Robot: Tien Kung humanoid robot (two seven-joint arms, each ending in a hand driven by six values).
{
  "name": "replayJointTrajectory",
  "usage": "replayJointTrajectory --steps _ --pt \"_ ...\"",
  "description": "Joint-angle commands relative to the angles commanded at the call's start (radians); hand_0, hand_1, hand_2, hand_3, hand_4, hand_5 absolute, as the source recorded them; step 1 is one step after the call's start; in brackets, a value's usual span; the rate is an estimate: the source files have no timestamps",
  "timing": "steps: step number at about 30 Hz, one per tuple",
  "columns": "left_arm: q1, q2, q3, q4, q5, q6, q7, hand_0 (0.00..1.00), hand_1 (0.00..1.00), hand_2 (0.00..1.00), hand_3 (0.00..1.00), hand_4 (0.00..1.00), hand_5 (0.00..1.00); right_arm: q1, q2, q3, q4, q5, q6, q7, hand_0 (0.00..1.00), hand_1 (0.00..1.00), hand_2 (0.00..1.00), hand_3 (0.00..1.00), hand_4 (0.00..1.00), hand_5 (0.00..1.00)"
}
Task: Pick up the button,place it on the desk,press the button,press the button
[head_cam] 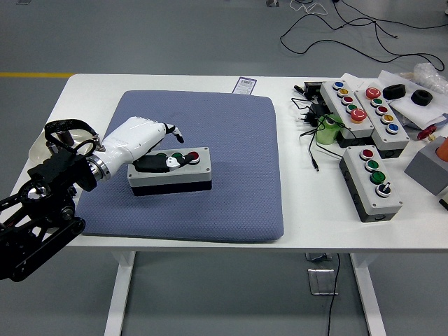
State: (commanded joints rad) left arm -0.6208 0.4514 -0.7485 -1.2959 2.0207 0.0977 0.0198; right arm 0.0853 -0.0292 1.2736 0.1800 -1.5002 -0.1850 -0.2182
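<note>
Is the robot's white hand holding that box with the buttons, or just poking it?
Nothing is held. The left hand lies on top of the button box with a finger over its buttons, pressing, not gripping. The box rests on the blue mat.

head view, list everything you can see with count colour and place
button box: 1, grey with black base, green and red buttons showing, on the mat
mat: 1, blue-grey, left half of the table
table: 1, white
other button boxes: 3, grey, right side of the table
cables: black tangle, beside the right boxes
green item: 1, among the cables
card: 1, white and blue, far edge behind the mat
black rings: 2, far right corner
left hand: 1, white shell with black fingers, lying over the button box's left buttons
</note>
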Motion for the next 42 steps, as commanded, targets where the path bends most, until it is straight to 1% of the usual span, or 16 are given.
replayJointTrajectory --steps 4,12,20,24,28,32,38,40,42 --pt "0.008 0.003 0.002 -0.004 0.013 -0.011 0.003 0.002 0.002 0.002 0.615 0.799 0.998 0.001 0.0 -0.001 0.0 0.003 0.0 0.0 0.673 0.658 0.674 0.624 0.31 0.173" --pt "0.013 0.005 0.008 0.018 0.022 -0.016 0.007 0.002 0.002 0.002 0.608 0.793 0.998 0.001 0.0 -0.005 0.0 0.005 0.0 -0.001 0.673 0.658 0.674 0.624 0.31 0.173" --pt "0.014 0.006 0.037 0.021 0.024 -0.021 0.012 0.002 0.002 0.002 0.598 0.79 0.998 0.001 -0.001 -0.01 0.0 0.009 -0.001 -0.001 0.673 0.658 0.674 0.624 0.31 0.173" --pt "0.008 0.003 0.054 0.03 0.028 -0.037 0.017 0.002 0.002 0.002 0.596 0.793 0.998 0.001 0.0 -0.011 0.0 0.009 -0.001 -0.001 0.673 0.658 0.674 0.624 0.31 0.173" --pt "0.005 0.004 0.065 0.035 0.032 -0.043 0.019 0.002 0.002 0.002 0.589 0.791 0.998 0.002 0.0 -0.011 0.0 0.011 -0.001 -0.001 0.673 0.658 0.674 0.624 0.31 0.173" --pt "0.005 0.003 0.061 0.027 0.023 -0.028 0.017 0.002 0.002 0.002 0.589 0.791 0.998 0.002 0.001 -0.009 0.0 0.009 -0.001 -0.002 0.673 0.658 0.674 0.624 0.31 0.173" --pt "-0.002 -0.003 0.052 -0.009 -0.008 0.026 0.007 0.002 0.002 0.002 0.593 0.791 0.998 0.0 0.001 -0.005 0.0 0.007 -0.001 -0.002 0.673 0.658 0.674 0.624 0.31 0.173" --pt "-0.009 -0.008 0.057 -0.014 -0.014 0.034 0.005 0.002 0.002 0.002 0.596 0.789 0.998 -0.001 0.001 -0.004 0.0 0.006 -0.002 -0.002 0.673 0.658 0.674 0.624 0.31 0.173" --pt "-0.019 -0.015 0.067 -0.008 -0.017 0.031 0.004 0.002 0.002 0.002 0.596 0.789 0.998 -0.002 0.001 -0.004 0.0 0.005 -0.002 -0.003 0.673 0.658 0.674 0.624 0.31 0.173"
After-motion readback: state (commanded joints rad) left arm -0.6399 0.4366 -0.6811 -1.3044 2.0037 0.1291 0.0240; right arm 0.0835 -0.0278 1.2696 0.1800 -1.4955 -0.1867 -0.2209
